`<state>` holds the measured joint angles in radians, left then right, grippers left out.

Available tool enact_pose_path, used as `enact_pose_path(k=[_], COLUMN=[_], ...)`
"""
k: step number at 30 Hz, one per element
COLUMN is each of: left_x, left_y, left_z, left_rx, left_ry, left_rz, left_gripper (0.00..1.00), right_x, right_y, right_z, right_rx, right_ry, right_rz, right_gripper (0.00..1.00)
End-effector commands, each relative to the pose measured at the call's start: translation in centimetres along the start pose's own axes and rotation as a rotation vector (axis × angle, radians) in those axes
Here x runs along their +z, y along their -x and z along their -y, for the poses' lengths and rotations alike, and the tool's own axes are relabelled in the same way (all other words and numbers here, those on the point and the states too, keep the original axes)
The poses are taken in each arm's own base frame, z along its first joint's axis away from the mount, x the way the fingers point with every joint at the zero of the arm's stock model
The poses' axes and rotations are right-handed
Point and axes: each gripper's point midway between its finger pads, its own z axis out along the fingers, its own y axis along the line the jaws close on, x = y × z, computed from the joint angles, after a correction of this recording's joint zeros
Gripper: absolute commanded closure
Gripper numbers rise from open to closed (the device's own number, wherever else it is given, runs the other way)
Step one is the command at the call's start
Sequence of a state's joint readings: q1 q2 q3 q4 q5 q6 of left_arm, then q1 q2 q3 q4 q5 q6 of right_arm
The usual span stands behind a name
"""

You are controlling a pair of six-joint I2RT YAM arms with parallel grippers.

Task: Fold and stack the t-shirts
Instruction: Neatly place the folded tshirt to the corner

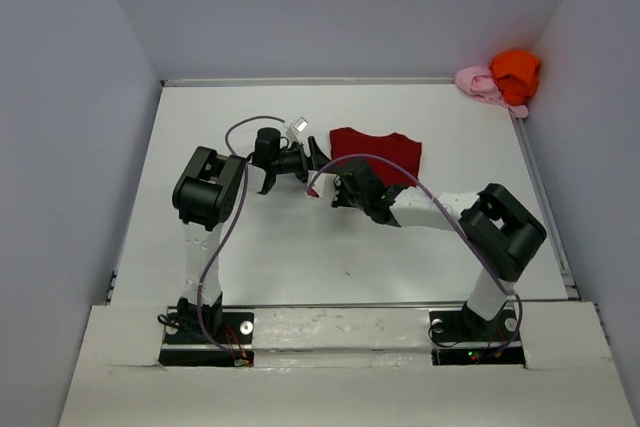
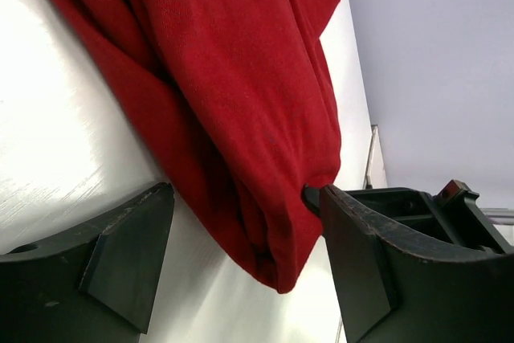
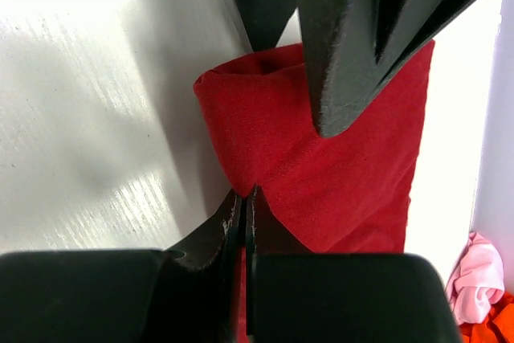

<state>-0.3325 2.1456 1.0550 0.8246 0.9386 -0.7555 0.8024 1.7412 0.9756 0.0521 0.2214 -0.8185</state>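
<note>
Mid-fold on the tabletop (image 1: 300, 257), the right gripper (image 3: 247, 198) pinches tight an edge of the dark red t-shirt (image 1: 380, 152) while the left gripper (image 2: 241, 222) gapes empty astride a folded corner it likely must clamp next; the orange t-shirt (image 1: 516, 72) and pink t-shirt (image 1: 476, 82) wait in the far-right corner.

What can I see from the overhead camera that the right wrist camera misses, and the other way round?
Only the overhead view shows the left arm, the right arm and the whole white table. Only the right wrist view shows, close up, the right tool shut on a fold of cloth. Both show the dark red t-shirt, plus the pink t-shirt and orange t-shirt bunched together.
</note>
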Motion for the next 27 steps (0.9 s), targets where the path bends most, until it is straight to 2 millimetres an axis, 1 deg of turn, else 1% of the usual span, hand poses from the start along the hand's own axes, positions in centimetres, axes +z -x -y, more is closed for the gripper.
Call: enact_pose_path(k=[1,9,15,19,23,26,27], left_x=[0.0,0.6,1.9,2.4,3.0,3.4,3.6], left_y=[-0.1,-0.4,-1.2,-0.9,-0.3,0.1,0.0], left_z=[0.6,0.4,0.6,0.9,2.2,2.4,2.1], left_rx=[0.056,0.045,0.036,0.035,0.049,0.059,0.055], left_ry=[-0.01,-0.011,-0.022,-0.035,-0.074,-0.077,-0.074], left_rz=[-0.008,-0.018,-0.039,-0.026,-0.012,-0.013,-0.016], left_gripper=[0.17,0.17,0.17,0.17,0.17,0.17,0.17], right_x=[-1.6,-2.6,-3.1,-3.1,-3.0,-3.1,-3.2], right_y=[2.5,3.1,3.4,3.4,3.2,3.1,3.0], right_z=[4.1,5.2,5.6,5.5,5.4,5.4,5.4], right_rx=[0.041,0.049,0.054,0.056,0.056,0.057,0.055], right_ry=[-0.101,-0.13,-0.139,-0.138,-0.136,-0.141,-0.141], right_rz=[0.07,0.09,0.104,0.103,0.099,0.093,0.093], right_gripper=[1.0,1.0,1.0,1.0,1.0,1.0,1.0])
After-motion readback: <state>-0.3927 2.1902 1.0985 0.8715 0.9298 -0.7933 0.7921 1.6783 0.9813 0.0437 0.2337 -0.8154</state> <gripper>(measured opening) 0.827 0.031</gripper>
